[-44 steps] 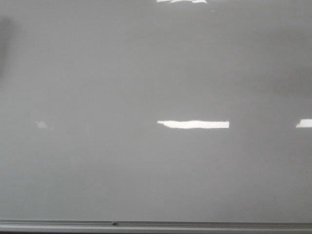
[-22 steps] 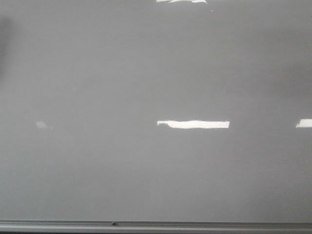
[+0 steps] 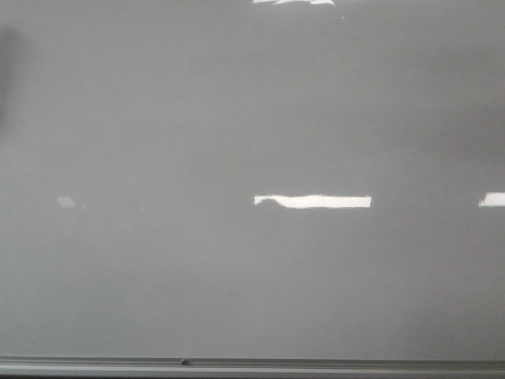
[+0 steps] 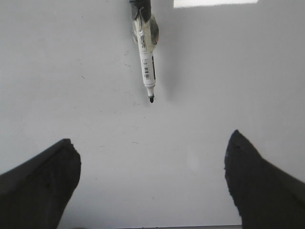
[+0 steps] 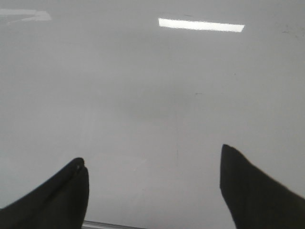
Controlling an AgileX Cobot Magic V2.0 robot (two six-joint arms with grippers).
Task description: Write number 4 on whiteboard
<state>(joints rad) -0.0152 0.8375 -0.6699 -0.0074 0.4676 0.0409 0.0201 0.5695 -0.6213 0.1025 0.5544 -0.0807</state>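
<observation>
The whiteboard fills the front view, pale grey and glossy; no number 4 shows on it in any view. A white marker with a bare black tip lies on the board in the left wrist view, tip pointing toward my left gripper. That gripper is open and empty, well short of the marker. My right gripper is open and empty over bare board. Neither gripper nor the marker shows in the front view.
A grey metal rail runs along the board's lower edge and also shows in the right wrist view. Bright rectangular glare patches lie on the board. Faint old smudges mark the surface near the marker.
Only the faint reflections at the left and at the end of the central glare patch have shifted slightly; the board itself looks the same.
</observation>
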